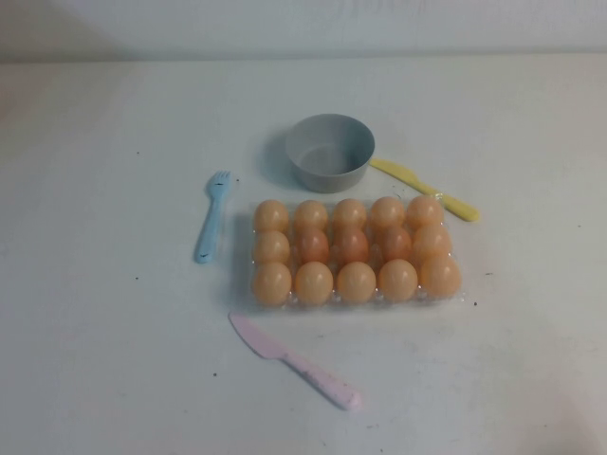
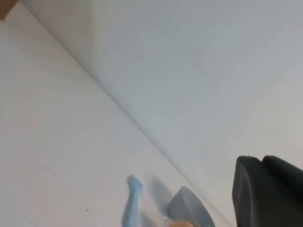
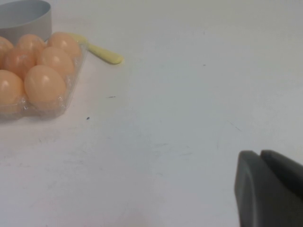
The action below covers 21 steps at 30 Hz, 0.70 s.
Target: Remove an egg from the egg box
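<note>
Not started. Box mid-surface, full, every egg seated. Left gripper closed, empty, off to box's left. Right gripper well right of box, opening: cannot tell. Left: approach, grasp, lift.

both arms outside the high view, egg box cut off in right wrist view

Egg box well apart from right gripper
</note>
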Each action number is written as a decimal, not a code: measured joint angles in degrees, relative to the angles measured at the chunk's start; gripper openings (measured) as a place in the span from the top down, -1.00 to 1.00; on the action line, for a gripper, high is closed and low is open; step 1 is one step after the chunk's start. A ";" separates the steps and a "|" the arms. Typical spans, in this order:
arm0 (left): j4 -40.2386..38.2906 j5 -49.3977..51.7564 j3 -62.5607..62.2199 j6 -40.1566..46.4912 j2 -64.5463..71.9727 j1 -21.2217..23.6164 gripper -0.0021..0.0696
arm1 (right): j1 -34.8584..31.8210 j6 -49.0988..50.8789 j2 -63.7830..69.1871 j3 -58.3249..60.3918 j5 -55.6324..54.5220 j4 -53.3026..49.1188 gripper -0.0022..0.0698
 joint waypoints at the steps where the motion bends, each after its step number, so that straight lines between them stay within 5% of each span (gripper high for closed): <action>1: -0.14 -0.95 0.00 -0.15 0.00 0.00 0.96 | 0.00 0.00 0.00 0.00 0.00 0.00 1.00; 6: 1.18 3.92 -3.74 1.41 0.00 0.00 0.96 | 0.00 0.00 0.00 0.00 0.00 0.00 1.00; 14: 12.46 28.03 -28.23 19.46 17.87 0.00 0.96 | 0.00 0.00 0.00 0.00 0.00 0.00 1.00; 21: 14.76 32.88 -38.27 34.25 35.79 0.00 0.96 | 0.00 0.00 0.00 0.00 0.00 0.00 1.00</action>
